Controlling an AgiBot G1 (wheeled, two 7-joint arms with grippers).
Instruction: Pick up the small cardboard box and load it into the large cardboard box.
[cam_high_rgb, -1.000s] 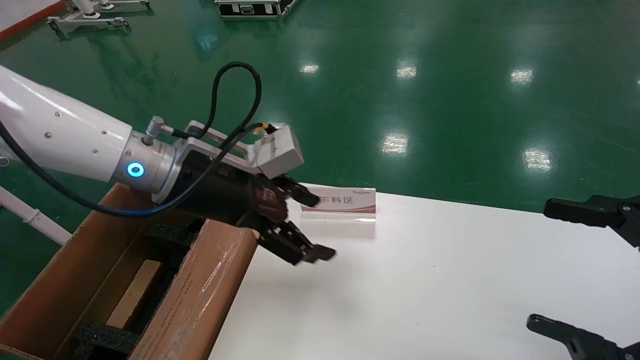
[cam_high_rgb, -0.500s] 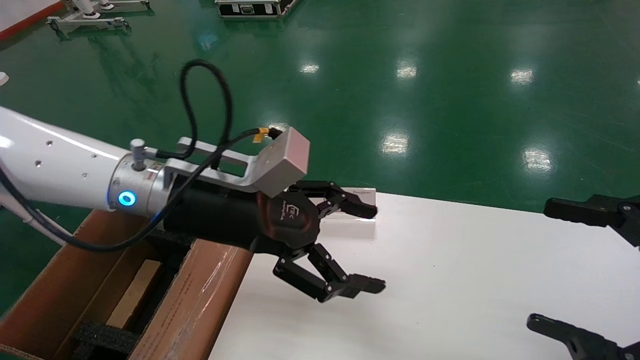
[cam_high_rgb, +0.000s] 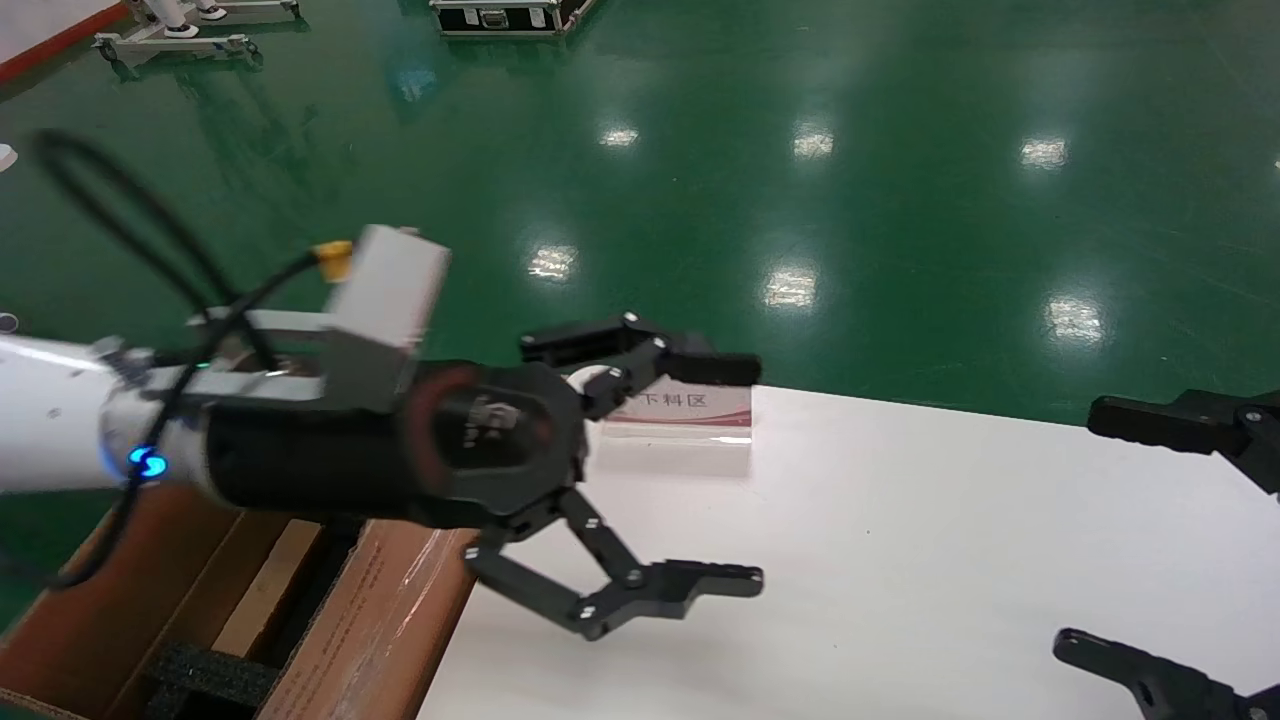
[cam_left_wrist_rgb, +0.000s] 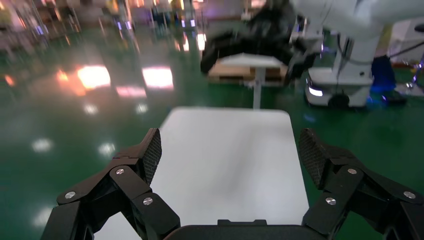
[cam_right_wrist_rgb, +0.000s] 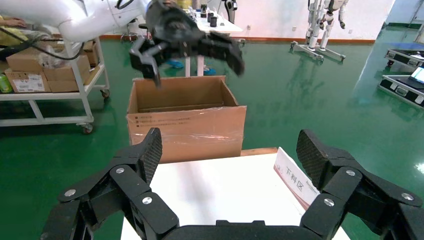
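Observation:
The large cardboard box (cam_high_rgb: 385, 610) stands at the table's left end, with shiny tape and black foam blocks (cam_high_rgb: 205, 675) inside. A flat pale-brown carton face (cam_high_rgb: 268, 585) lies inside it between the foam; I take it for the small cardboard box, though no symbol shows. My left gripper (cam_high_rgb: 742, 472) is open wide and empty. It hovers over the white table (cam_high_rgb: 900, 560), just right of the box rim. In the left wrist view (cam_left_wrist_rgb: 230, 145) only bare table lies between the fingers. My right gripper (cam_high_rgb: 1078, 528) is open and empty at the table's right end. The right wrist view shows the large box (cam_right_wrist_rgb: 185, 127).
A small standing sign (cam_high_rgb: 680, 410) with red print sits at the table's far edge, close behind the left gripper's upper finger; it also shows in the right wrist view (cam_right_wrist_rgb: 295, 180). Green floor surrounds the table. A black case (cam_high_rgb: 500, 15) lies far off. A trolley (cam_right_wrist_rgb: 45, 75) holds cartons.
My left gripper moved from over the box rim out to the right over the table, its wrist rolled and its fingers spread wider. The right arm has not moved.

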